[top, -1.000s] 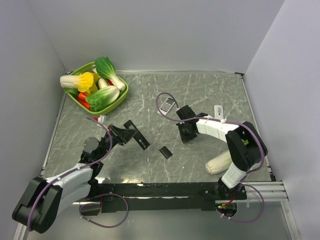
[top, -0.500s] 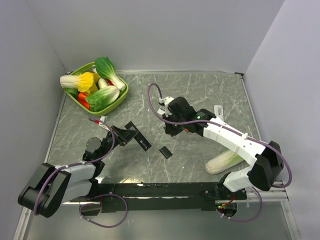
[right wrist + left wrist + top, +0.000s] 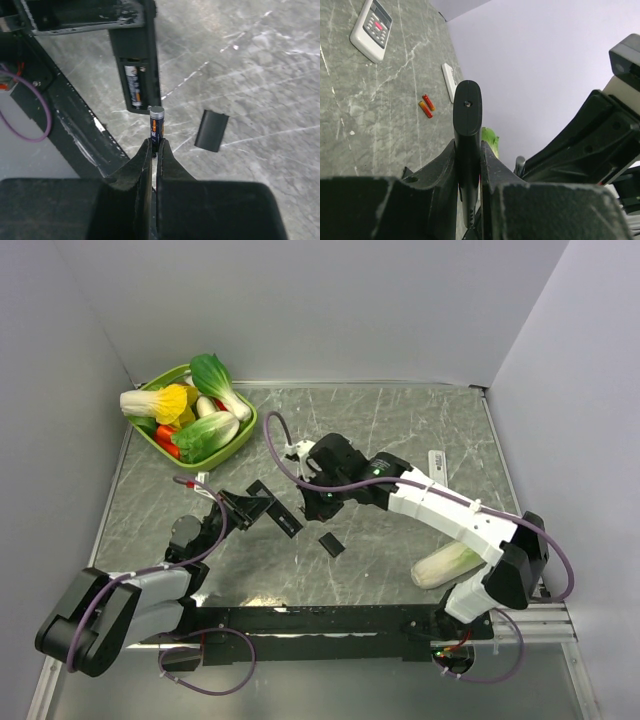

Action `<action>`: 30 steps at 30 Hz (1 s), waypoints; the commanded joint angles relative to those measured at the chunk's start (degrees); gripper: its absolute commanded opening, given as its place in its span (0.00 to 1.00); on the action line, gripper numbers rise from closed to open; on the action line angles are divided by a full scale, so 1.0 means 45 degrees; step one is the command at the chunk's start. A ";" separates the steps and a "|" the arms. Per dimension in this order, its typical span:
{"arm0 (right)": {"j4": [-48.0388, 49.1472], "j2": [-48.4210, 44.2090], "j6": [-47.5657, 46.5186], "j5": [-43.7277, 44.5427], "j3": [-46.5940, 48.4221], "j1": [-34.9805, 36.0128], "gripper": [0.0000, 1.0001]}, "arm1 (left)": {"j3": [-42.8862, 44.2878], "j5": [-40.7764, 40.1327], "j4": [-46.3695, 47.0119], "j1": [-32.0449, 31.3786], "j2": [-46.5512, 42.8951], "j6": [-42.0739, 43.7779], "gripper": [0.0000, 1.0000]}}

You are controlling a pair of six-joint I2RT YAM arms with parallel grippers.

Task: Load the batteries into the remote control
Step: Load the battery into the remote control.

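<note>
My left gripper is shut on the black remote control, held edge-on above the table; in the top view it juts right from the gripper. In the right wrist view the remote's battery compartment is open, with one battery lying inside. My right gripper is shut on a dark blue and orange battery, upright just below the open compartment. From above, the right gripper sits close to the right of the remote. Two orange-red batteries lie on the table.
The black battery cover lies on the marble table, right of the held battery. A green basket of toy vegetables stands back left. A white cabbage lies front right. A white remote and a white strip lie farther off.
My right arm has swung left across the table, carrying the battery up to the remote's open compartment and covering the white remote from above. The left arm has shifted only slightly.
</note>
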 commanded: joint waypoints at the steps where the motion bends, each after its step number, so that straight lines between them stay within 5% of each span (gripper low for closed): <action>1: -0.0522 0.0439 0.0031 -0.0391 0.0901 0.0264 0.00 | 0.0221 -0.0264 0.1292 0.0005 0.0044 -0.0650 0.02; 30: -0.1733 0.2119 -0.0203 -0.0255 0.2112 0.0537 0.00 | 0.0416 -0.0401 0.2835 -0.0561 0.0532 -0.1588 0.02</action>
